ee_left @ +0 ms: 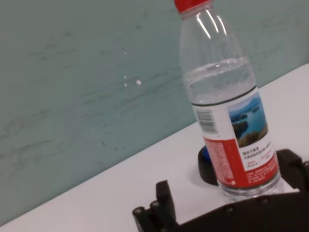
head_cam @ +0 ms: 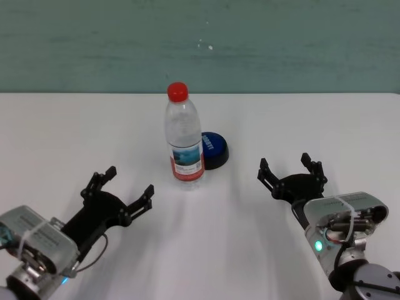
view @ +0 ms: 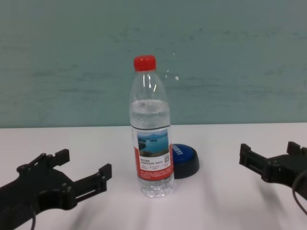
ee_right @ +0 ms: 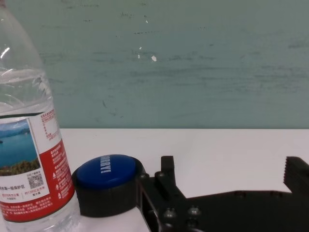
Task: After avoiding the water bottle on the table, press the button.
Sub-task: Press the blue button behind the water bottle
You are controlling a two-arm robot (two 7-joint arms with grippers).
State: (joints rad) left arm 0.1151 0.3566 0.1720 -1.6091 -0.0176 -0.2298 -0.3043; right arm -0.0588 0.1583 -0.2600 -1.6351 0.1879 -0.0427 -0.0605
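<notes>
Resting low over the surface (head_cam: 56, 125), the right end effector (head_cam: 291, 174) has its fingers spread and holds nothing; the left end effector (head_cam: 119, 192) is likewise open and empty. The button (head_cam: 214, 149) lies forward and to the left of the right end effector, with a clear path. From the left end effector, the upright water bottle (head_cam: 184, 137) stands directly before the button. The right arm looks better placed. Count: one bottle, one button.

Teal wall (head_cam: 200, 44) behind, paint scuffed (small white chips (head_cam: 210, 47) near middle), otherwise plain.
</notes>
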